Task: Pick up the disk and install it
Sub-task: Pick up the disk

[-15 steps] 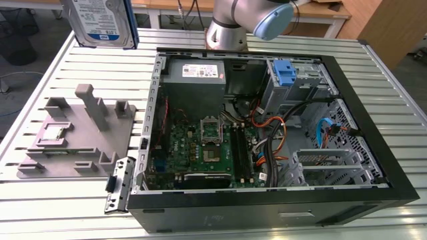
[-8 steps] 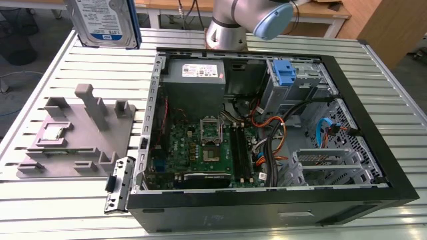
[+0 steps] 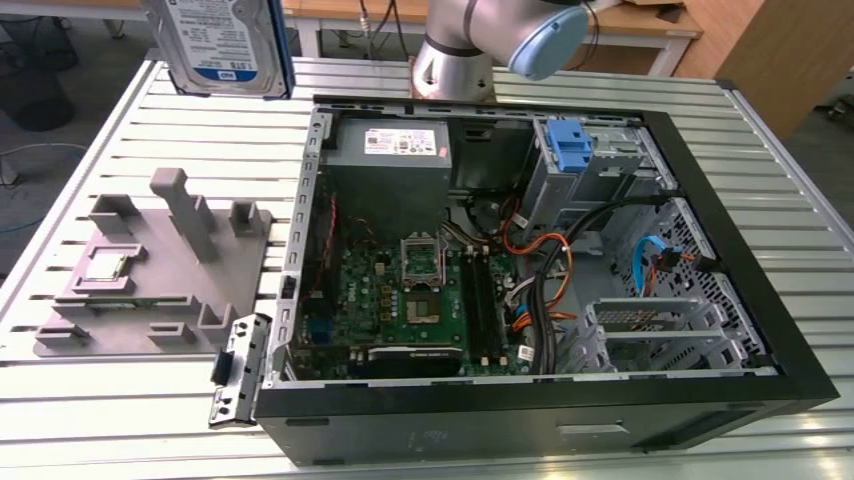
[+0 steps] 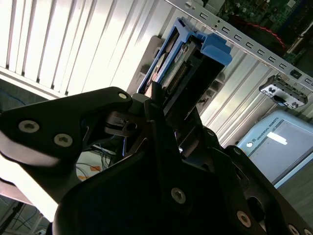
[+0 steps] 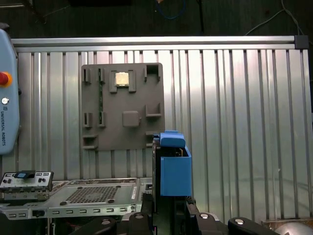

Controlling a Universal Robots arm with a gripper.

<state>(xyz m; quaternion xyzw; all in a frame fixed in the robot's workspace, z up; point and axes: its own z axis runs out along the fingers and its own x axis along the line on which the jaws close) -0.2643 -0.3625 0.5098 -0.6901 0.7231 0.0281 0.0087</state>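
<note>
A disk (image 3: 220,45) is hanging upright, label facing out, over the far side of the slatted table (image 3: 120,400). It is held up close to the open computer case (image 3: 534,430). A robot arm (image 3: 461,55) is standing behind the case, and a grey tray (image 3: 147,270) is lying on the exterior view's left.

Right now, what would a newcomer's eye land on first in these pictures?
The disk, held aloft at the exterior view's upper left; in the second wrist view the gripper is clamped on its blue-framed end. Next comes the open computer case in the middle of the exterior view, its boards and cables exposed, with the grey fixture plate to its left in that view.
</note>
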